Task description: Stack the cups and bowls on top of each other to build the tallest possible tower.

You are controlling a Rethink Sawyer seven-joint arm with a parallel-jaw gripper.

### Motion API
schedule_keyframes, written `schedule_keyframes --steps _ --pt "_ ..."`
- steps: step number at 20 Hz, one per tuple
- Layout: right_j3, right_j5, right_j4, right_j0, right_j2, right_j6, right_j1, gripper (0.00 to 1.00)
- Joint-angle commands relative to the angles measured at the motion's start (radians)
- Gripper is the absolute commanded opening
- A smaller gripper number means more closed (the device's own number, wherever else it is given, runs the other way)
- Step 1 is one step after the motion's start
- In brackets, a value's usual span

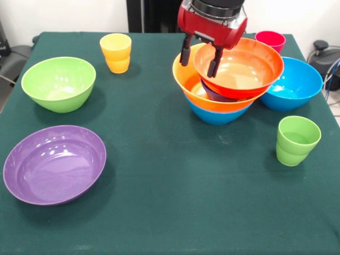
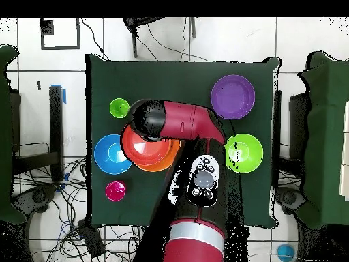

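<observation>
The gripper (image 1: pixel 200 57) hangs over the left rim of the tower (image 1: pixel 226 87), its two dark fingers (image 1: pixel 185 52) spread apart and straddling the near-left edge of the orange-red bowl (image 1: pixel 241 71), one finger outside the rim and the other inside it; whether they press on the rim cannot be told. That orange-red bowl sits tilted at the top of the pile, resting on a small purple bowl (image 1: pixel 215 93) that peeks out beneath it, inside the large yellow-orange bowl (image 1: pixel 187 79), which in turn nests in a blue bowl (image 1: pixel 218 116) standing on the green tabletop (image 1: pixel 175 186). Just beside the pile on its right, touching or nearly so, stands another blue bowl (image 1: pixel 297 85), upright and empty. Behind it near the far edge is the red-pink cup (image 1: pixel 270 40). The light green cup (image 1: pixel 296 140) stands alone to the front right. On the left side, the yellow cup (image 1: pixel 116 52) stands far back, the lime green bowl (image 1: pixel 58 83) sits near the left edge, and the wide purple bowl (image 1: pixel 54 163) lies nearer the front. In the overhead view the red arm (image 2: pixel 194 126) covers much of the pile.
</observation>
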Motion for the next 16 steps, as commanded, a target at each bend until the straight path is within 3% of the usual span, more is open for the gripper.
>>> schedule_keyframes --steps 1,16 --pt "0.146 -0.008 -0.055 -0.016 0.126 -0.086 -0.044 1.0" --pt "0.219 -0.044 -0.069 -0.017 0.131 -0.067 -0.075 1.0"
